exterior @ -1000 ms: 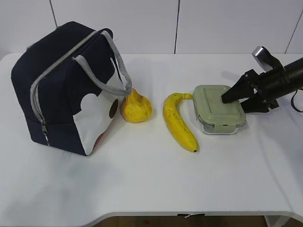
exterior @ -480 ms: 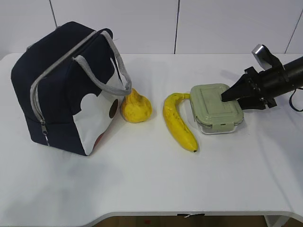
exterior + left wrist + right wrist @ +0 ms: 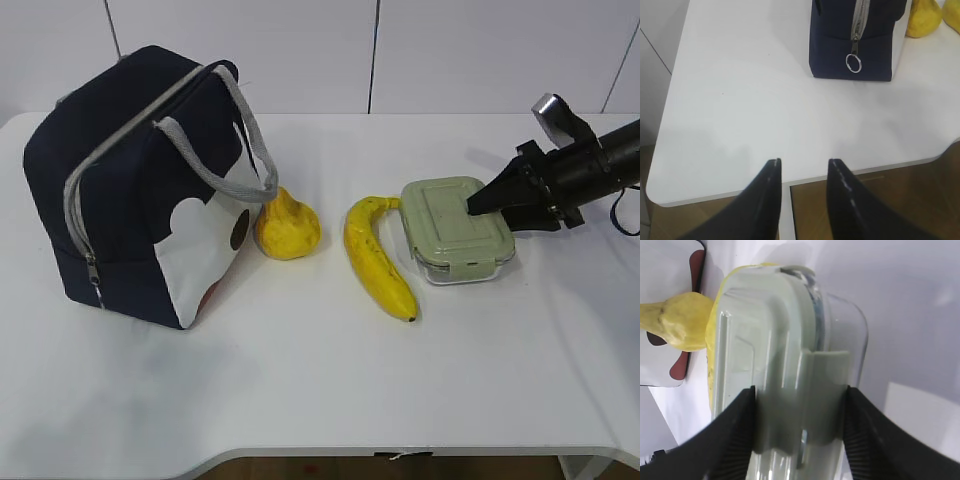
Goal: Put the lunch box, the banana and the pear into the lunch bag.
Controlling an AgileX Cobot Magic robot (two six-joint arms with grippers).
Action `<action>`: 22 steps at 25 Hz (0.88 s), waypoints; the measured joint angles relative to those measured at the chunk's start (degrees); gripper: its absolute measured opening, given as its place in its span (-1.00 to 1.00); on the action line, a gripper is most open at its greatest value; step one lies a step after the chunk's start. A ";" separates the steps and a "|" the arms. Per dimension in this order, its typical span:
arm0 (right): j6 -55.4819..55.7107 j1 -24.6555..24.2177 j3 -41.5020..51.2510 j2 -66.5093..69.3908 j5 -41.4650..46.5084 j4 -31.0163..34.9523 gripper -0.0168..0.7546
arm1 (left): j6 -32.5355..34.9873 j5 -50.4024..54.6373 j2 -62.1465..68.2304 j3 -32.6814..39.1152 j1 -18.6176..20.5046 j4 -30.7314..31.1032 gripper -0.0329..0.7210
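The right claw (image 3: 478, 203) is clamped on the lunch box (image 3: 457, 229), its fingers (image 3: 735, 435) bracketing the lid clip at the box's right end. The grip there looks chosen to take the box by its narrow width, clear of the fruit. From the exterior view it can be told that the box still rests on the counter (image 3: 320, 380).

The banana (image 3: 377, 256) lies just left of the box, its stem end at or near the box's corner. The pear (image 3: 287, 225) sits further left, just beside the lunch bag (image 3: 140, 190).

The bag stands upright at the counter's left, and its zipper (image 3: 857, 22) appears closed in the left wrist view. The box will therefore have no entry until the bag is opened.

The left claw (image 3: 804, 172) hangs with jaws apart and empty over the counter's edge, well short of the bag. Open counter lies in front of all the items for carrying the box leftward.
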 joint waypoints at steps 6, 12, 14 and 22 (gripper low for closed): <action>0.26 0.00 0.00 0.00 0.00 0.14 0.08 | 0.00 0.00 0.00 0.00 0.00 0.00 -0.27; 1.92 0.00 0.00 0.00 0.00 0.14 0.08 | 0.00 0.00 0.00 0.00 0.00 0.00 -0.27; 2.33 0.00 0.00 0.00 0.00 0.14 0.08 | 0.00 0.00 0.00 0.00 0.00 -0.10 -0.28; 3.10 0.00 0.00 -0.58 -0.71 0.62 0.08 | 0.00 0.00 0.00 0.00 0.00 -0.20 -0.28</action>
